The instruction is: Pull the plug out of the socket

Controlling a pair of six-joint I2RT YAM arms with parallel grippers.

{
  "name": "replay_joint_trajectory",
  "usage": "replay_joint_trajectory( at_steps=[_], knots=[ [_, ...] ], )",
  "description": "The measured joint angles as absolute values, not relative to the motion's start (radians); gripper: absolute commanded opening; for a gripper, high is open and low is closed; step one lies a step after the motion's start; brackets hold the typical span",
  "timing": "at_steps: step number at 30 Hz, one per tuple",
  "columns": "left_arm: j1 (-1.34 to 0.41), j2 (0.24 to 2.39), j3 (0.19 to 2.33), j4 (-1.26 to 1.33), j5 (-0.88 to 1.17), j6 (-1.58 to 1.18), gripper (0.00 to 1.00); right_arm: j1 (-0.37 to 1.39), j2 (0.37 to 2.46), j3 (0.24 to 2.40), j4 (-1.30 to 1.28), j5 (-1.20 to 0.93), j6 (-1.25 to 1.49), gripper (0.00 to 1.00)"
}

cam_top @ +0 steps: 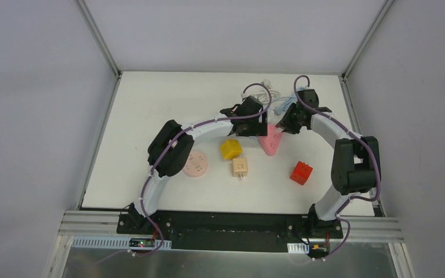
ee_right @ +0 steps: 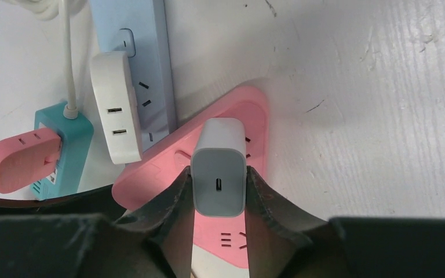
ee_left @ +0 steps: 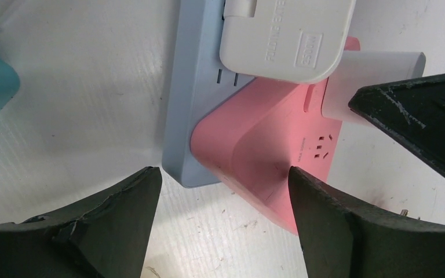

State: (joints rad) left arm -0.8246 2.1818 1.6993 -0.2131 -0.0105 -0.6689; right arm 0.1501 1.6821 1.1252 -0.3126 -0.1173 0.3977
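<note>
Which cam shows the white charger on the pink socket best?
Right wrist: white charger sits centred, port face visible, right gripper clamping it. Left wrist shows only one flank; in top external it is hidden under that gripper.

Pink socket [ee_right: 256, 113], white plug [ee_right: 219, 174], pale blue power strip [ee_right: 148, 40], teal adapter [ee_right: 74, 142], white table [ee_right: 359, 87]

On the socket [ee_right: 258, 110], the plug [ee_right: 218, 145], between jaws of the right gripper [ee_right: 219, 174]. Against the socket, a power strip [ee_right: 148, 35] bearing an adapter [ee_right: 115, 110].

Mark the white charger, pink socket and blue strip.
white charger [ee_right: 220, 169], right wrist view, port face.
pink socket [ee_left: 255, 134], left wrist view, top face.
blue strip [ee_left: 194, 87], left wrist view, top face.
</note>
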Motion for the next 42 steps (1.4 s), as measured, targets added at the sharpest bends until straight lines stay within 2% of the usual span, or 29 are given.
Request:
replay_joint_trajectory(
  at_steps=[2,12,15,18,24,28,30,33,34,38,40,42],
  knots=[
    [-0.825,2.185,1.697,-0.217,-0.012,-0.689,0.79,0.156,1.687,1.130,-0.308,-0.121,0.384,0.00],
    [-0.820,2.190,1.674,-0.198,0.019,-0.795,0.75,0.131,1.673,1.102,-0.266,-0.231,0.218,0.00],
    [-0.816,2.180,1.645,-0.165,0.045,-0.809,0.79,0.121,1.673,1.112,-0.290,-0.260,0.188,0.00],
    [-0.816,2.167,1.607,-0.127,0.054,-0.818,0.88,0.119,1.673,1.116,-0.308,-0.266,0.172,0.00],
    [-0.818,2.156,1.564,-0.077,0.075,-0.815,0.93,0.121,1.660,1.115,-0.363,-0.279,0.156,0.00],
    [-0.819,2.152,1.554,-0.054,0.075,-0.811,0.88,0.122,1.650,1.116,-0.403,-0.293,0.146,0.00],
    [-0.819,2.152,1.554,-0.052,0.076,-0.810,0.79,0.123,1.650,1.116,-0.421,-0.305,0.141,0.00],
    [-0.819,2.152,1.555,-0.056,0.082,-0.812,0.60,0.123,1.650,1.116,-0.424,-0.303,0.139,0.00],
    [-0.819,2.152,1.557,-0.057,0.089,-0.815,0.55,0.123,1.650,1.115,-0.424,-0.296,0.140,0.03],
    [-0.814,2.152,1.557,-0.055,0.105,-0.828,0.46,0.118,1.644,1.097,-0.386,-0.277,0.164,0.36],
    [-0.812,2.152,1.557,-0.052,0.105,-0.830,0.43,0.116,1.632,1.075,-0.356,-0.269,0.188,0.46],
    [-0.812,2.152,1.557,-0.050,0.105,-0.832,0.40,0.118,1.621,1.051,-0.321,-0.268,0.224,0.52]
  ],
)
